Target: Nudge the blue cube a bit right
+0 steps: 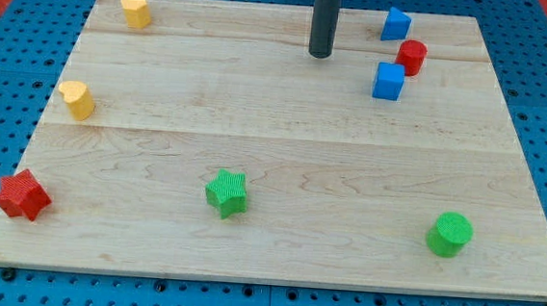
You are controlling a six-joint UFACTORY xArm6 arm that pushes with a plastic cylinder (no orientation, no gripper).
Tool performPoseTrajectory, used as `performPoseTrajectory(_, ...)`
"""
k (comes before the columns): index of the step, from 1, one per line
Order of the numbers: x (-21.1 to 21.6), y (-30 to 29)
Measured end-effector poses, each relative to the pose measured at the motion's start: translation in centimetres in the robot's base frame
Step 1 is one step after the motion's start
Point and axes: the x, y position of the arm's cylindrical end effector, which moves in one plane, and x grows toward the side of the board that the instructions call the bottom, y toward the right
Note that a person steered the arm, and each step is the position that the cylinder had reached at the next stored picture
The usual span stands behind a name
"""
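While my tip (pixel 320 54) hovers, the blue cube (pixel 388 82) sits to its right.

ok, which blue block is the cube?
The lower blue cube, just below-left of the red cylinder. The upper blue block looks wedge-like, nearer the board's top edge.

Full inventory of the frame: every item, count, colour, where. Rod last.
blue cube: 1, blue, upper right, just below-left of the red cylinder
blue block: 1, blue, angular shape, near the top edge, upper right
red cylinder: 1, red, upper right, between the two blue ones
yellow block: 1, yellow, top left corner
yellow heart: 1, yellow, left edge
red star: 1, red, bottom left corner
green star: 1, green, lower centre
green cylinder: 1, green, lower right
board: 1, pale wood, on blue pegboard
my tip: 1, dark rod, left of the blue cube, apart
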Motion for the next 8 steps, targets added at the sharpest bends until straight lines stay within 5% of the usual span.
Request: performPoseTrajectory(8,0.55,0.39)
